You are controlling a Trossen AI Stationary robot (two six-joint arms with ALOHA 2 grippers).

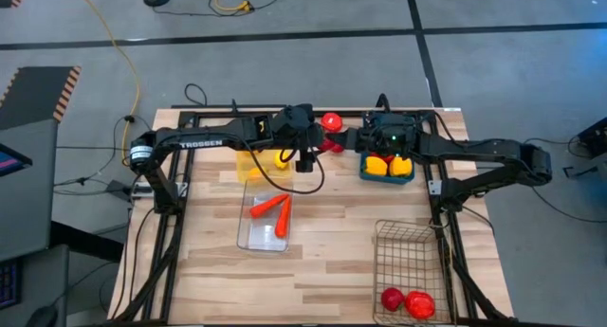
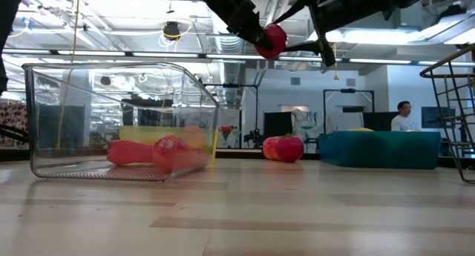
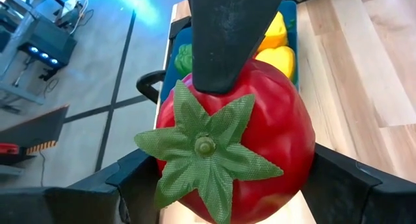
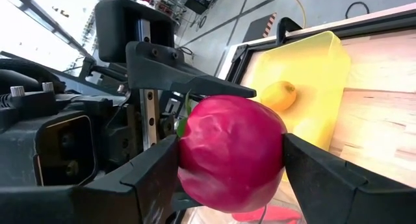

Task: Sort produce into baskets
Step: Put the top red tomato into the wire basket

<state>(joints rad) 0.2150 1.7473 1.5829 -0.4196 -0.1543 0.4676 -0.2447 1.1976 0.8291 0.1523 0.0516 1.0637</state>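
Observation:
A red tomato (image 1: 331,122) with a green leaf cap (image 3: 208,149) hangs in the air over the table's far middle. Both grippers are shut on it. My left gripper (image 3: 237,185) reaches it from the table's left, and my right gripper (image 4: 231,165) from the right. In the low view the tomato (image 2: 272,39) sits high between the two dark arms. Below it, another red piece of produce (image 2: 283,148) lies on the table. The yellow bin (image 1: 258,166) holds a lemon (image 4: 278,94). My left gripper pinches the tomato between its two fingers (image 3: 344,185), on opposite sides of the body (image 3: 296,159), with the leaf cap facing its wrist. It comes from the table's left, slanting a little downward. The tomato is clear of the table. My right gripper pinches the same tomato on two opposite sides (image 4: 195,152) between its two fingers (image 4: 318,178). It comes nearly level from the table's right, at the end away from the leaf cap. Its fingers stand crosswise to the left gripper's.
A clear bin (image 1: 248,234) at the middle holds orange carrots (image 1: 270,207). The blue bin (image 1: 362,166) at the far right holds yellow peppers (image 1: 387,164). A wire-mesh basket (image 1: 410,246) at the near right holds red produce (image 1: 408,301). Bare wood lies along the near left.

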